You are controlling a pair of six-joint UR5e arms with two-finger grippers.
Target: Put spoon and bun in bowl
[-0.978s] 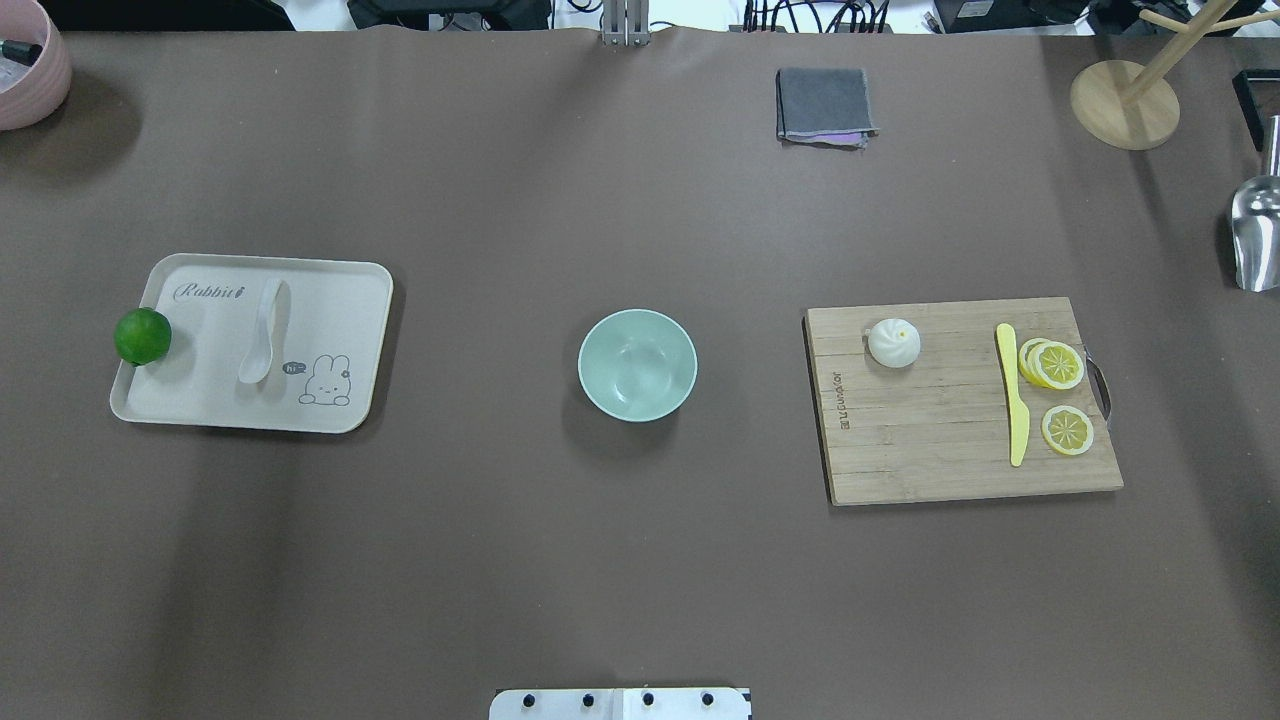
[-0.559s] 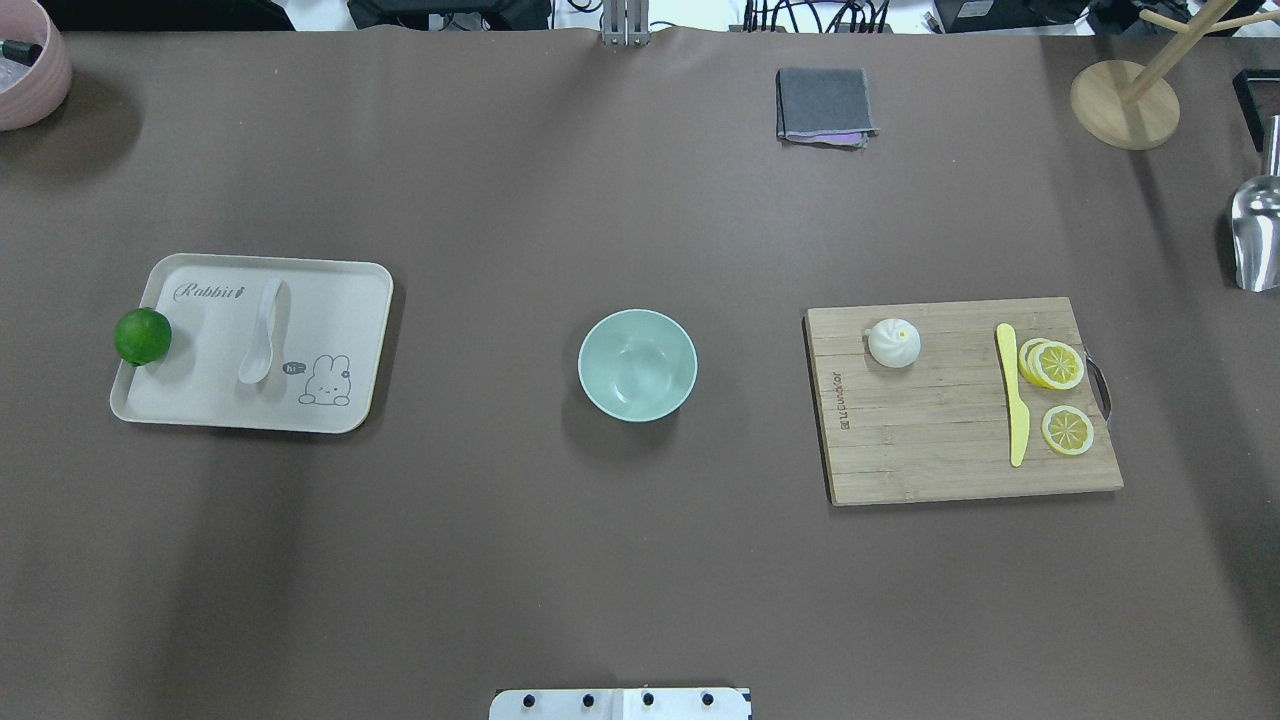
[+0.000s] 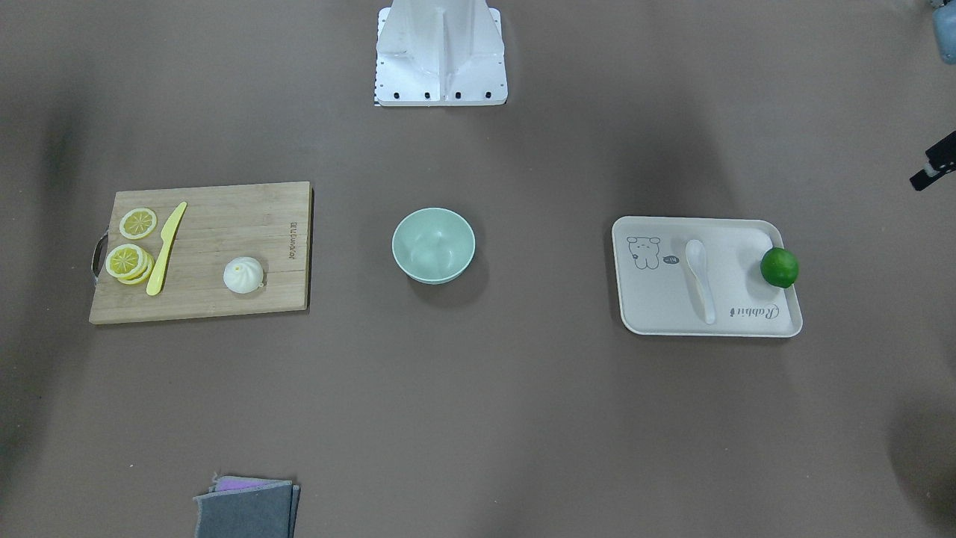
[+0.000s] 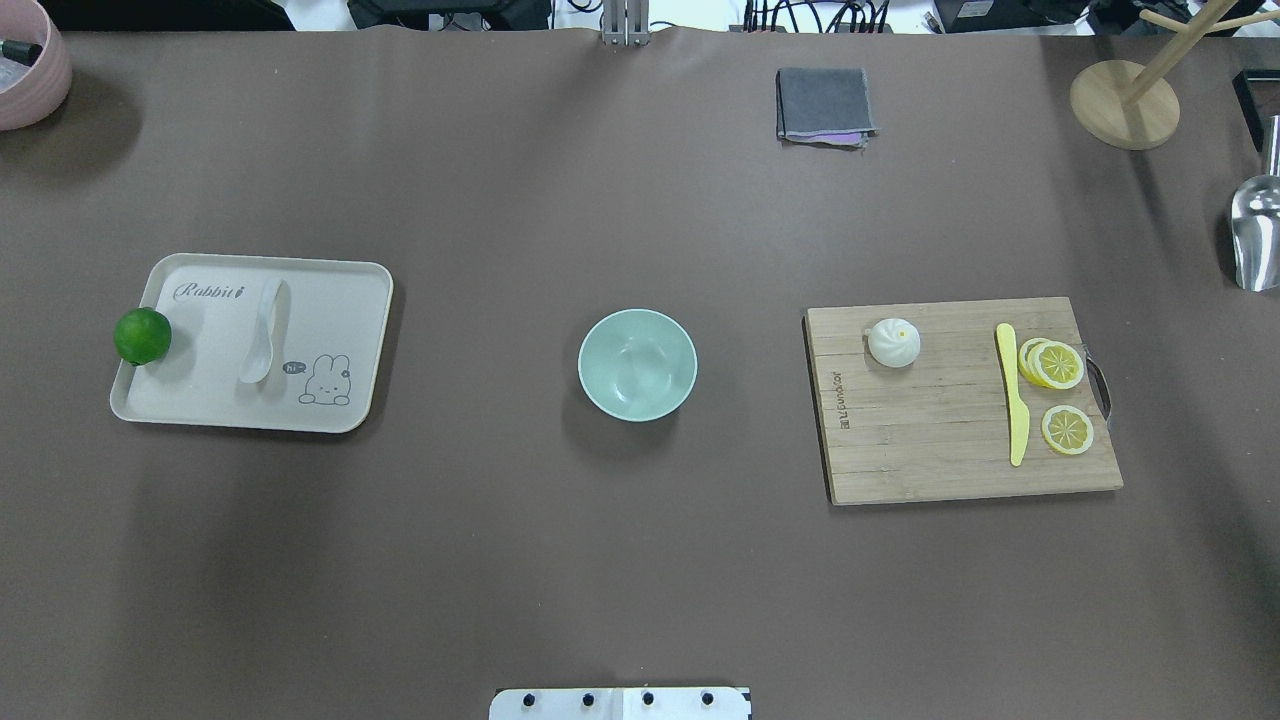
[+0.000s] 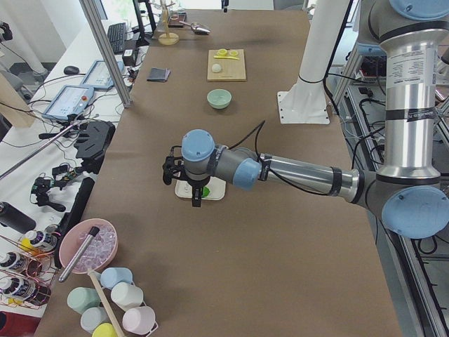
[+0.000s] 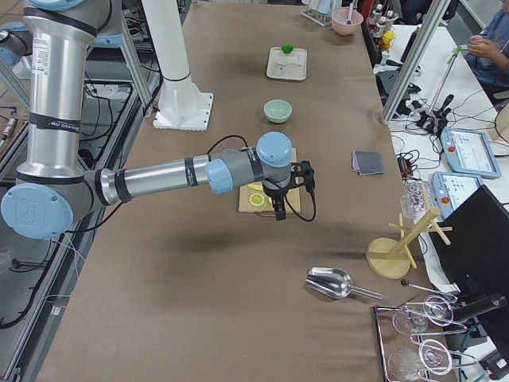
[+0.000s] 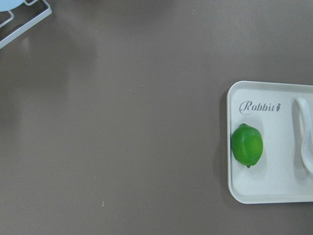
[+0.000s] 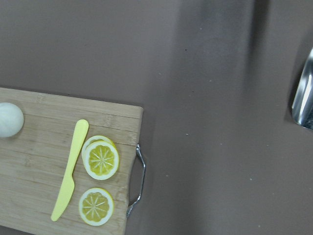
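Note:
The white spoon (image 4: 262, 330) lies on a beige tray (image 4: 340, 300) at the left; it also shows in the front view (image 3: 698, 276) and the left wrist view (image 7: 303, 142). The white bun (image 4: 894, 343) sits on a wooden cutting board (image 4: 940, 460) at the right, and shows in the right wrist view (image 8: 9, 119). The mint-green bowl (image 4: 637, 364) stands empty at the table's middle. My left gripper (image 5: 196, 200) hangs above the tray's outer end. My right gripper (image 6: 278, 211) hangs above the board's outer end. I cannot tell whether either is open or shut.
A green lime (image 4: 142, 336) rests on the tray's left rim. A yellow knife (image 4: 1014, 400) and lemon slices (image 4: 1066, 430) lie on the board. A grey cloth (image 4: 823, 104), a wooden stand (image 4: 1125, 105), a metal scoop (image 4: 1255, 235) and a pink bowl (image 4: 25, 70) stand near the edges.

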